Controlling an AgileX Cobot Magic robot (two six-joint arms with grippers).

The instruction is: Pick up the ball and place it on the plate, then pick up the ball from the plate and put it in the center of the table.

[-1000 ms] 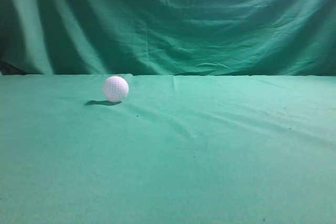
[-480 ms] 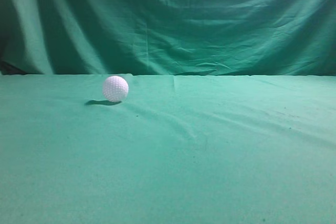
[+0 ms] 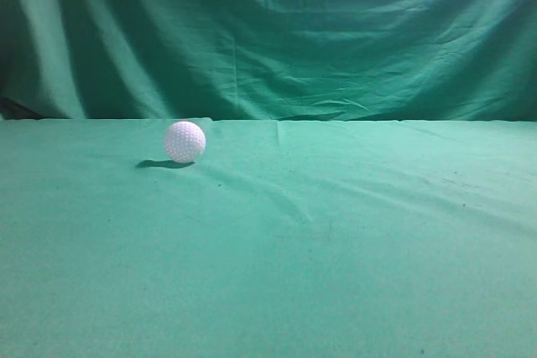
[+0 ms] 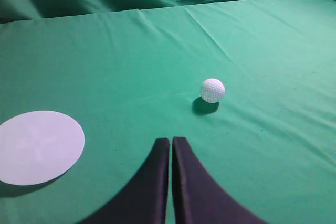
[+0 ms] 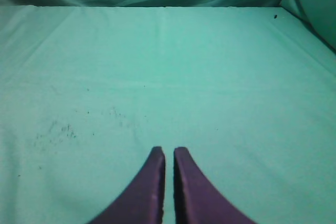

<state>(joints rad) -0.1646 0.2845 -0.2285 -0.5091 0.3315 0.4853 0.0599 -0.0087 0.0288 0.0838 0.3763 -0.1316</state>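
Two dark, curved fingers of the left gripper (image 4: 171,141) are seen pressed nearly together at their tips, with only a thin slit between them and nothing held. The right gripper (image 5: 169,151) is likewise drawn almost closed and empty, its fingers (image 5: 152,182) appearing purplish, though that tint may be an effect of the lighting.

Beyond the left gripper and to its right, a white dimpled ball (image 4: 212,89) is resting on the green cloth-covered table (image 4: 131,51); being round, it shows no long axis or heading. To the left of that gripper, well apart from the ball, a flat, round, pale plate (image 4: 38,146) is lying with nothing on it.

In the exterior view the ball (image 3: 185,141) is seen left of centre, towards the far edge of the wrinkled cloth, before a draped green backdrop (image 3: 277,31).
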